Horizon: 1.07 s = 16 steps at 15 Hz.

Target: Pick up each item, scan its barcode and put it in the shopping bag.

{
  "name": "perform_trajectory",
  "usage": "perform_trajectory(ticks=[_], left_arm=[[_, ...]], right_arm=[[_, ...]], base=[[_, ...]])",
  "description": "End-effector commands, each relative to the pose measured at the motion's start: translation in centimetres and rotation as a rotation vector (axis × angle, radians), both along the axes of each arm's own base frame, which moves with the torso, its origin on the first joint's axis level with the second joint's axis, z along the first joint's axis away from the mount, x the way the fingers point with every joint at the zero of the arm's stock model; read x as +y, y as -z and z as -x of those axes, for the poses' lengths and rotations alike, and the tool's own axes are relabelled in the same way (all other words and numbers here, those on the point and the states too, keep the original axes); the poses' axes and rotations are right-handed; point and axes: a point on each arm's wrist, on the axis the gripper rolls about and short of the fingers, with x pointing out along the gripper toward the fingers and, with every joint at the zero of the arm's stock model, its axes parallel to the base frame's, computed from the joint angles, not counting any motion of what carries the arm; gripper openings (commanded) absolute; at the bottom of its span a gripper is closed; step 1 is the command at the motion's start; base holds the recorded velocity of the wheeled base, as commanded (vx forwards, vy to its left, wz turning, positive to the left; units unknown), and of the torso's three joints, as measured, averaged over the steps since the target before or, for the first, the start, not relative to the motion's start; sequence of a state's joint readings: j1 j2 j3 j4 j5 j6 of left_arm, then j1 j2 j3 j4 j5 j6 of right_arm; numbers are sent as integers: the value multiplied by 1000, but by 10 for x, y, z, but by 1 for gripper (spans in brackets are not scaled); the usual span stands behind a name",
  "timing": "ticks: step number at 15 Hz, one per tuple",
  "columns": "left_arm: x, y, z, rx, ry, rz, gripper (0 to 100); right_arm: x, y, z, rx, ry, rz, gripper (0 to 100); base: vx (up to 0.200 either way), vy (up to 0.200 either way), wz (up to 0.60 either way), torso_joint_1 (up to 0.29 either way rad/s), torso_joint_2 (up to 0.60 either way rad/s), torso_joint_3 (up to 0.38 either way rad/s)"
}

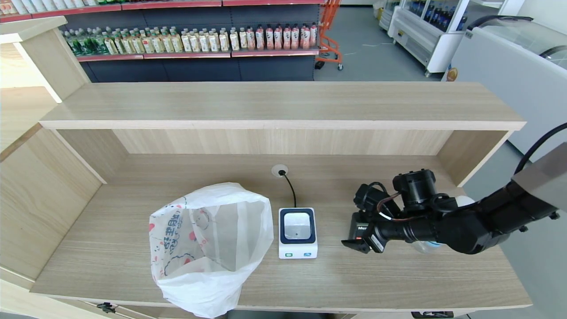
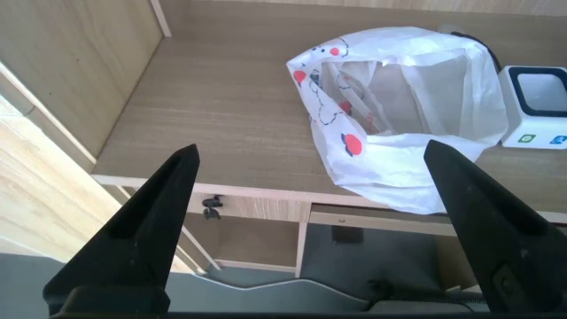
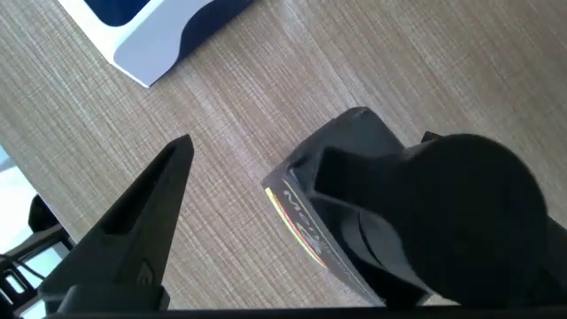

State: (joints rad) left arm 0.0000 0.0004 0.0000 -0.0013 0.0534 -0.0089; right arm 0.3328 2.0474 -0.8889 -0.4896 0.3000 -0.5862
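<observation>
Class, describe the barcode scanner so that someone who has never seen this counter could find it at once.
Start at the wooden checkout counter. Near its middle, just right of the white shopping bag, stands the scanner. It is a small white box with a dark-framed window on top and a black cable behind.

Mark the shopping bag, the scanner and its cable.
shopping bag (image 1: 212,239), head view, inner wall below the open mouth.
scanner (image 1: 297,231), head view, dark glass window on top.
cable (image 1: 291,190), head view, mid-run behind the scanner.
</observation>
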Motion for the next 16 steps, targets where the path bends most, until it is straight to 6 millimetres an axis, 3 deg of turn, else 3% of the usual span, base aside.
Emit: perform_trajectory(ticks=[1, 2, 3, 11, 16], left_arm=[[0, 0, 0, -1, 0, 0, 100], [0, 0, 0, -1, 0, 0, 100], [0, 0, 0, -1, 0, 0, 100], [0, 0, 0, -1, 0, 0, 100], [0, 0, 0, -1, 0, 0, 100]], right_arm=[[3, 7, -7, -5, -3, -1, 100], [6, 7, -7, -11, -9, -3, 100], [7, 6, -7, -15, -13, -3, 0], [1, -5, 4, -28, -8, -9, 0], [-23, -48, 16, -127, 39, -61, 0]], base=[[0, 0, 0, 0, 0, 0], [0, 0, 0, 0, 0, 0], [0, 0, 0, 0, 0, 0], [0, 0, 0, 0, 0, 0], [0, 0, 0, 0, 0, 0]])
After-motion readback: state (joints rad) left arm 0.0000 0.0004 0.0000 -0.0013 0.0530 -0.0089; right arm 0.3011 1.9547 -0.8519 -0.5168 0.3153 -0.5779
